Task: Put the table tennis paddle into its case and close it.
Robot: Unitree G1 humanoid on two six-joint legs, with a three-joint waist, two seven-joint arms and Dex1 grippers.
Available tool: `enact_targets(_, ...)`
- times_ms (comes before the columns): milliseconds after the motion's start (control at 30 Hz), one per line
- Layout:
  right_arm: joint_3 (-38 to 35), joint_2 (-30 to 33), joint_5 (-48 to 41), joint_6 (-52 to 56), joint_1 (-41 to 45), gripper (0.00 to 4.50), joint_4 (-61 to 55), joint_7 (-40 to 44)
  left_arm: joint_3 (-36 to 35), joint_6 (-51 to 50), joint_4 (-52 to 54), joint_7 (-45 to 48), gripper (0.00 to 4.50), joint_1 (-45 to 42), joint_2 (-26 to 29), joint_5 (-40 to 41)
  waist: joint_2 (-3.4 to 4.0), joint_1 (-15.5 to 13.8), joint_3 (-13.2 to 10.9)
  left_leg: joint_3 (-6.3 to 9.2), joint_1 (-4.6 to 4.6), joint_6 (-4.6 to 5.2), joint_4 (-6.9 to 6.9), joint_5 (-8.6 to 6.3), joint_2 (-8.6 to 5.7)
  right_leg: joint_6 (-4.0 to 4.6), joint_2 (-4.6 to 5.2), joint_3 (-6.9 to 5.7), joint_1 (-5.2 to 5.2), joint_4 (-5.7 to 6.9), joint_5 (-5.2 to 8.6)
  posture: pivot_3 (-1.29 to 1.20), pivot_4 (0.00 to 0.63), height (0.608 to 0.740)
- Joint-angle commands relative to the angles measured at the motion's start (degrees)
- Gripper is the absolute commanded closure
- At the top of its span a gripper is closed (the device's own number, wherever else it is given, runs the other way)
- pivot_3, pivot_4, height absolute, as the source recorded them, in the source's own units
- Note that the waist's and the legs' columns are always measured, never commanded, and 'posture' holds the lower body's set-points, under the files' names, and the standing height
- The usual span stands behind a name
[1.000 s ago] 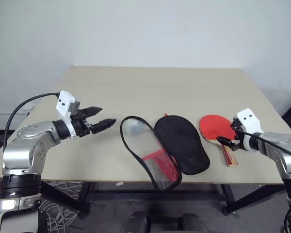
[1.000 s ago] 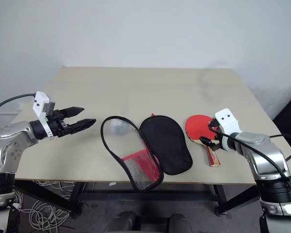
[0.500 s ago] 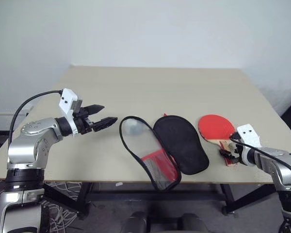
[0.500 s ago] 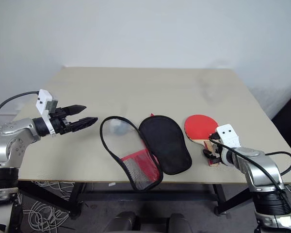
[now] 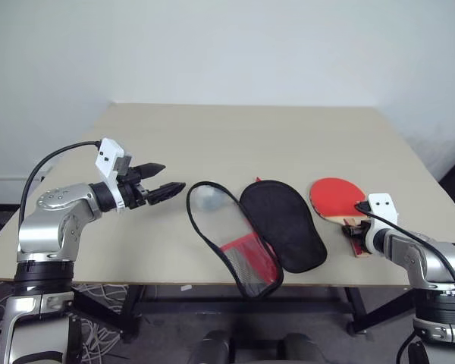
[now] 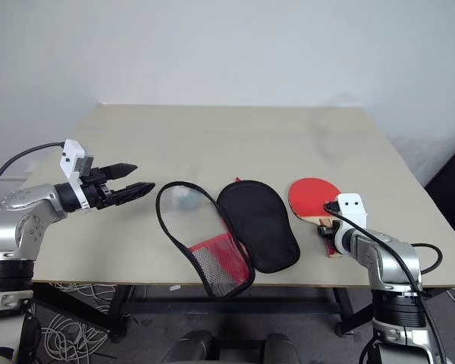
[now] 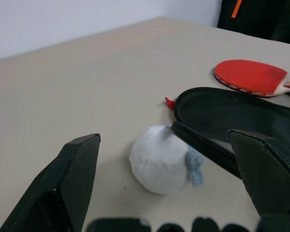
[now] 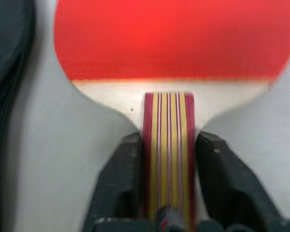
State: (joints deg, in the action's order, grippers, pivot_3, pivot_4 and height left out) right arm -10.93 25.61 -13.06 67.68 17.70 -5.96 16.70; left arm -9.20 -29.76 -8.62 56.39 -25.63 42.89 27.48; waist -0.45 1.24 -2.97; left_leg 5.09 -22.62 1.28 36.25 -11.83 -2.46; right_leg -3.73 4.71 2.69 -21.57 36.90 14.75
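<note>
Flat on the bench (image 5: 235, 129) near its front right corner: the paddle (image 5: 338, 200), red face up, handle pointing at the near edge. Right hand (image 8: 168, 193) clenched on that handle, one black finger pressed to each side of the striped wood. Probably light and rigid, a thin board that will not bend; smooth rubber face best left untouched, handle the natural place to hold, though narrow and likely to swivel in a two-finger pinch when lifted. Just to the paddle's left, apart from it: the case (image 5: 250, 231), unzipped and spread open, black lining up on one half, clear panel with red and mesh on the other. Soft and floppy by the look, apt to slide or fold when pushed, so likely needing a steadying hold while the blade goes in. Left hand (image 5: 161, 185) released, fingers spread wide, hovering above the bench left of the case. Small white fluffy ball (image 7: 163, 159) touching the case's zip edge. Pale, matt, level bench top; plain white wall (image 5: 227, 45) behind.
</note>
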Motion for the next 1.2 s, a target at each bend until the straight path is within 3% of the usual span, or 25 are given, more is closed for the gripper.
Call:
enact_targets(33, -3.5, -0.4, 0.2, -1.7, 3.5, 3.32, 0.2, -2.7, -0.6, 1.1, 0.8, 0.2, 0.00, -1.8, 0.3, -0.2, 0.01, 0.0, 0.0, -0.01, 0.00, 0.00, 0.00, 0.00, 0.00, 0.00, 0.00, 0.00, 0.00, 0.00, 0.00, 0.00, 0.000, 0.734)
enact_targets(333, -2.6, -5.2, -4.8, 0.9, 8.7, 3.32, -8.5, -1.4, -0.6, 1.0, 1.4, -0.2, 0.00, -1.2, -0.2, -0.1, 0.04, 0.2, 0.0, 0.05, -0.01, 0.00, -0.07, 0.00, 0.05, 0.00, -0.07, 0.15, -0.14, 0.08, 0.00, 0.00, 0.000, 0.734)
enact_targets(667, 4.4, -11.9, -9.3, 9.9, 5.6, 3.32, -21.3, -2.4, -0.9, 0.8, 2.3, -0.2, 0.00, -0.4, -0.2, 0.2, 0.03, 0.0, 0.0, 0.13, -0.03, 0.00, -0.07, 0.00, 0.03, 0.01, -0.07, 0.16, -0.29, 0.10, -0.01, 0.00, 0.000, 0.734)
enact_targets(1200, 9.3, -15.3, -7.4, 8.1, 0.9, 3.32, -15.6, -4.8, -0.7, 0.7, 1.7, 0.0, 0.00, -1.2, 0.0, 0.0, 0.03, 0.1, 0.0, 0.10, -0.03, -0.01, -0.08, 0.00, 0.04, 0.01, -0.11, 0.17, -0.34, 0.11, -0.01, 0.00, 0.000, 0.734)
